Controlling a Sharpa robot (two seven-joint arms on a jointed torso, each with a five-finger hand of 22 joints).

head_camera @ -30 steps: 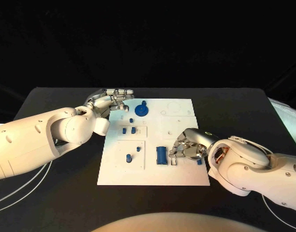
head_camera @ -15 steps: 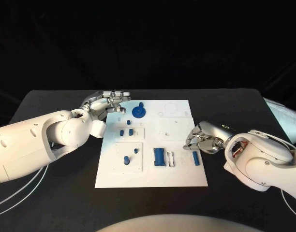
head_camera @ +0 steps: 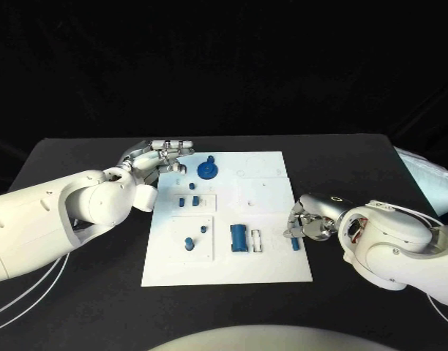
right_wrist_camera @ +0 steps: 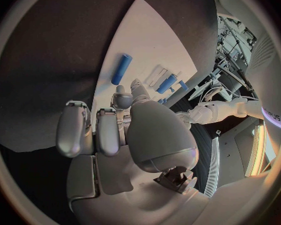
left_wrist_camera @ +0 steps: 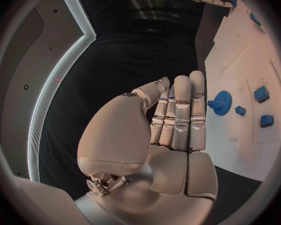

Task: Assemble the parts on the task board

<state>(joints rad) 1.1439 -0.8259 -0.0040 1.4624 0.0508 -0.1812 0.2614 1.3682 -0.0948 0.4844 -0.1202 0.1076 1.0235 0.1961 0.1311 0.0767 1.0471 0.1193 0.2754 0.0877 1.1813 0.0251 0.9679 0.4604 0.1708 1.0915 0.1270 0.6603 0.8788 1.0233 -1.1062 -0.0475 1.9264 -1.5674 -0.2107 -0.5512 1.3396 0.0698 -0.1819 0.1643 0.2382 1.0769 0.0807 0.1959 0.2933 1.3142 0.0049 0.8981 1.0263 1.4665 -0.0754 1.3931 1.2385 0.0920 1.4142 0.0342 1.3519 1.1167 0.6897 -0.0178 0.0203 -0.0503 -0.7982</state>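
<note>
Item one: we record the task board (head_camera: 255,201), a white plate lying flat in the middle of the black table (head_camera: 76,157), its long sides running from the near edge toward the far edge. Bare table shows on all four sides of it, widest toward the left and right edges.

Item two, parts on the board: a blue gear (head_camera: 209,170) near the far left corner of the board; two small blue blocks (head_camera: 187,201) just nearer than the gear; a short peg (head_camera: 189,242) in the near left panel; a larger blue block (head_camera: 240,238) at mid-board; a blue cylinder (head_camera: 295,243) lying at the board's right edge.

Item three: the left hand (head_camera: 161,155) sits at the board's far left corner, just beside the gear. We see its fingers (left_wrist_camera: 181,112) straight and pressed side by side in the left wrist view, holding nothing; that view also shows the gear (left_wrist_camera: 224,103) apart from the fingertips.

Item four: the right hand (head_camera: 310,223) hovers at the board's right edge, just beside the cylinder. The right wrist view shows its fingers (right_wrist_camera: 84,130) curled inward with nothing in them, and the cylinder (right_wrist_camera: 121,69) lying free on the board beyond them, which the head view leaves uncertain.
</note>
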